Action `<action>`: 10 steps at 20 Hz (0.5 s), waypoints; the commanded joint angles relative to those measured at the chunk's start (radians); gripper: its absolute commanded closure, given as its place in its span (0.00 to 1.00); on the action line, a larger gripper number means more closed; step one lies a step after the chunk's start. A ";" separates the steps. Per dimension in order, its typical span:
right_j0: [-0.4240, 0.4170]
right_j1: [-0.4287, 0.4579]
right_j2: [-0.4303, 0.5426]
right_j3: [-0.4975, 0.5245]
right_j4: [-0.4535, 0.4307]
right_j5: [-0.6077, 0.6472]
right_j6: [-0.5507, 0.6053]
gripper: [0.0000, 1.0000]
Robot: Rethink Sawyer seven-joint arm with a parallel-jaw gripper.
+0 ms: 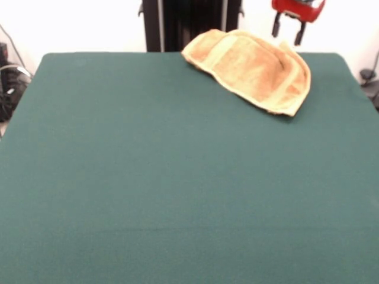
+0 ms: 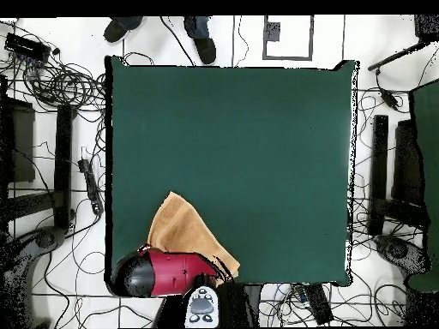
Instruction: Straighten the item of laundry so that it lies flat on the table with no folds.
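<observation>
The orange-tan towel [image 1: 254, 68] lies folded over in a rounded heap at the table's far edge, right of centre, with a paler woven band showing across it. In the overhead view the towel [image 2: 183, 230] sits near the bottom left corner of the green table [image 2: 257, 146], partly under the red arm [image 2: 163, 272]. My gripper [image 1: 288, 34] hangs just above the towel's far right end, its two black fingers [image 1: 299, 36] apart with nothing between them. The table [image 1: 177, 177] is far larger than the towel.
A person's feet [image 2: 204, 47] stand at the table's side opposite the robot. Cables and stands [image 2: 60, 86] lie on the floor round the table. The black pedestal [image 1: 189, 23] rises behind the towel.
</observation>
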State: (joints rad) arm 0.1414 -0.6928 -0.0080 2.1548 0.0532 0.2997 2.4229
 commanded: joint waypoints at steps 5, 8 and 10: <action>-0.086 0.248 0.060 -0.188 -0.014 -0.041 0.012 0.00; -0.121 0.335 0.051 -0.255 -0.035 -0.057 -0.010 0.00; -0.121 0.370 0.037 -0.294 -0.040 -0.043 -0.003 0.00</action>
State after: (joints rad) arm 0.0598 -0.5345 -0.0084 2.0629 0.0360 0.2993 2.4229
